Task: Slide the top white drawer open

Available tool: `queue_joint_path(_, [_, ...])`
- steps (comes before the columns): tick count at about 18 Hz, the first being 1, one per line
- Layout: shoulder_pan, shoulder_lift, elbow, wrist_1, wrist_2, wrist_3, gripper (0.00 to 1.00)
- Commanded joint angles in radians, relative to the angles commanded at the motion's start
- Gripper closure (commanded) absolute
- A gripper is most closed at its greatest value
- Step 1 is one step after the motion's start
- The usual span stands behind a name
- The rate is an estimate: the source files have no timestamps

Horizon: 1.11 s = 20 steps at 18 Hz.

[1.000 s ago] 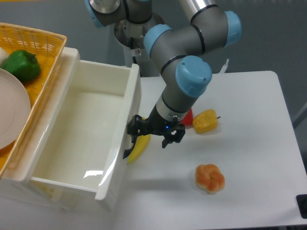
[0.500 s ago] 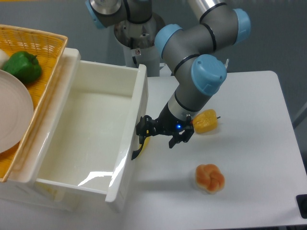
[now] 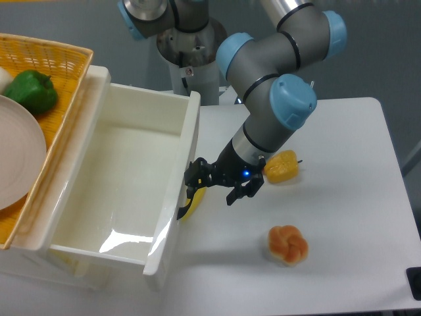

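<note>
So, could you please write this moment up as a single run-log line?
gripper: at handle, grip unclear | top white drawer: pulled far out, inside empty | banana: beside drawer front | table

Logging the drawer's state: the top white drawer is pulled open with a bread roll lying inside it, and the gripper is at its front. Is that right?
Not quite. In the camera view the top white drawer is open but empty; the bread roll lies on the table. The gripper is at the drawer's front.

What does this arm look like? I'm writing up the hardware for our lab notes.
The arm is built from matte grey tubular links with rounded light-blue joint caps. Its gripper is black, with two short fingers and a small blue light glowing on the body. No loose cables show.
</note>
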Motion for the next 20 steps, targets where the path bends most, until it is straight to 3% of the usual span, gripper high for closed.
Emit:
queue_joint_path(5, [0.041, 0.012, 0.017, 0.083, 0.057, 0.101, 0.0])
queue_joint_path(7, [0.06, 0.012, 0.008, 0.132, 0.135, 0.219, 0.0])
queue_joint_path(10, [0.066, -0.005, -0.001, 0.137, 0.309, 0.438, 0.0])
queue_joint_path(16, [0.072, -0.101, -0.012, 0.143, 0.61, 0.705, 0.0])
queue_joint_path(20, [0.086, -0.167, 0.023, 0.166, 0.652, 0.853, 0.0])
